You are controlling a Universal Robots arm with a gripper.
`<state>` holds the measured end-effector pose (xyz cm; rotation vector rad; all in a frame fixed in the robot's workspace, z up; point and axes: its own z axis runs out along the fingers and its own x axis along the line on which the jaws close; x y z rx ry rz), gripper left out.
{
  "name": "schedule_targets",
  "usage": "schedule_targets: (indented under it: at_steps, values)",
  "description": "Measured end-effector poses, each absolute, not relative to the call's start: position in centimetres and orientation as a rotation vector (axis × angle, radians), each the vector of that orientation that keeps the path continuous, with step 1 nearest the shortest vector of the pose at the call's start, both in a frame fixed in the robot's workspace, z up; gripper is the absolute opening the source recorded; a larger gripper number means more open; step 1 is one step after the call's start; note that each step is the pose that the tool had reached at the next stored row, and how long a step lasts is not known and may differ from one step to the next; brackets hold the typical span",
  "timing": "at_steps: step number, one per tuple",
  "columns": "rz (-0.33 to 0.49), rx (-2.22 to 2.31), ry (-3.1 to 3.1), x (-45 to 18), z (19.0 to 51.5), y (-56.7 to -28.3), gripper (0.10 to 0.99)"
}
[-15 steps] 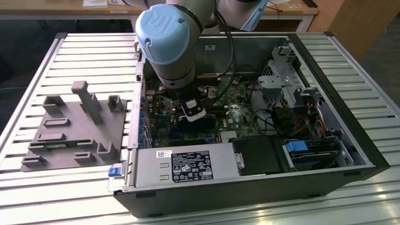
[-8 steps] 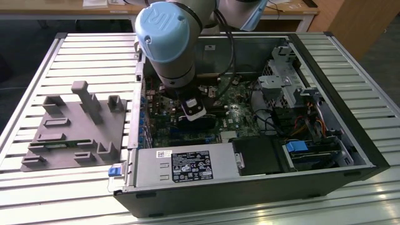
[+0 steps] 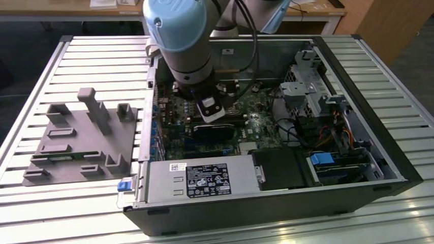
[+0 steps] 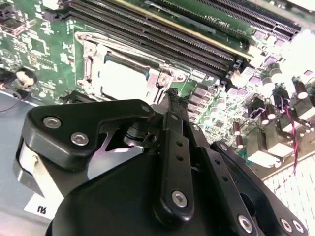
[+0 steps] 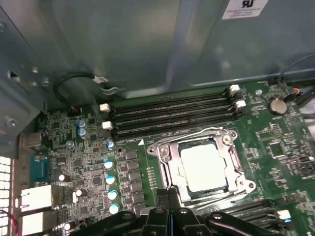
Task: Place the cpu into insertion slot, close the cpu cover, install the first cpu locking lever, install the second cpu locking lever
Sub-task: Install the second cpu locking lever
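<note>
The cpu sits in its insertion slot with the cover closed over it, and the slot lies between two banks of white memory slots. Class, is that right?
One detail is wrong: the memory slots are black, not white, as the first wrist view shows. The cpu does sit in the insertion slot with the cpu cover closed over it.

The cpu (image 5: 204, 166) sits flat in the insertion slot (image 5: 167, 164), its pale silver-grey square top showing through the window of the cpu cover (image 5: 231, 164). The cover, a thin metal frame plate, lies closed down over the chip's edges (all four sides appear flush). The slot's metallic rim is set in green circuit board, just beside the long black memory slots. In the second wrist view the cpu (image 4: 123, 78) and cpu cover (image 4: 147, 56) look the same.
</note>
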<state>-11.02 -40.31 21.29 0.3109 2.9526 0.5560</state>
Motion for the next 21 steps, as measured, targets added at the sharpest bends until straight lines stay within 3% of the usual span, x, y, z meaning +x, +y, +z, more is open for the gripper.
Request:
schedule_targets:
  at_steps: [11,21]
  values:
    - [0.406,0.331,2.96,-9.8,21.5,-40.2,0.106]
    - [0.362,0.328,2.963,-8.4,21.5,-38.9,0.106]
